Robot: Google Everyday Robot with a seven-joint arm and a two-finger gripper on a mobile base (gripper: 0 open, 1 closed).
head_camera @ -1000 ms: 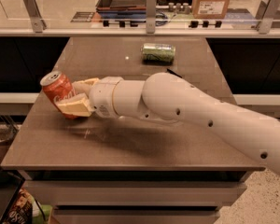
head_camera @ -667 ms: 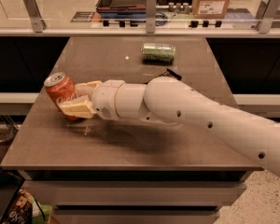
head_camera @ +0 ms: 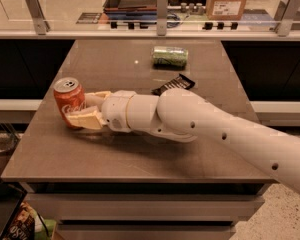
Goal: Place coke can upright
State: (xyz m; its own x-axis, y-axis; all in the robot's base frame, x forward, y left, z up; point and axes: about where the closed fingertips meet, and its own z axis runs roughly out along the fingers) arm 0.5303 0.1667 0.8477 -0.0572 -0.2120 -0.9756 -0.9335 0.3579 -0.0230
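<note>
Bench (head_camera: pixel 115 154): flat brown rectangular top, matte, faint sheen toward the far end; pale drawer fronts below its near edge.

Arm (head_camera: pixel 215 129): smooth white rounded shell, glossy, small dark dots along its side; enters from the lower right and reaches across the bench toward the left edge; narrows to a ribbed white wrist collar.

Gripper (head_camera: pixel 82 108): at the left side of the bench, low over the surface; two cream-yellow wedge-shaped fingers (head_camera: pixel 85 120), dull in finish; one lies across the near side of the can, the other along its far side; both parting from the can wall, letting it go.

Red-orange aluminium coke can (head_camera: pixel 70 101): cylinder, shiny painted wall with white script partly hidden by the near finger; silver top end with pull tab facing up and slightly toward the camera; stands nearly upright with a slight lean; sits near the left edge of the bench, about midway along its depth; cannot tell whether its base rests fully on the surface.

Green cylindrical can (head_camera: pixel 170 56): lying on its side at the far middle of the bench, well apart from the gripper.

Flat black crinkled snack packet (head_camera: pixel 173 84): just nearer than the green can, partly hidden by the arm.

Brown cardboard box (head_camera: pixel 226 1): on the counter beyond the bench.
</note>
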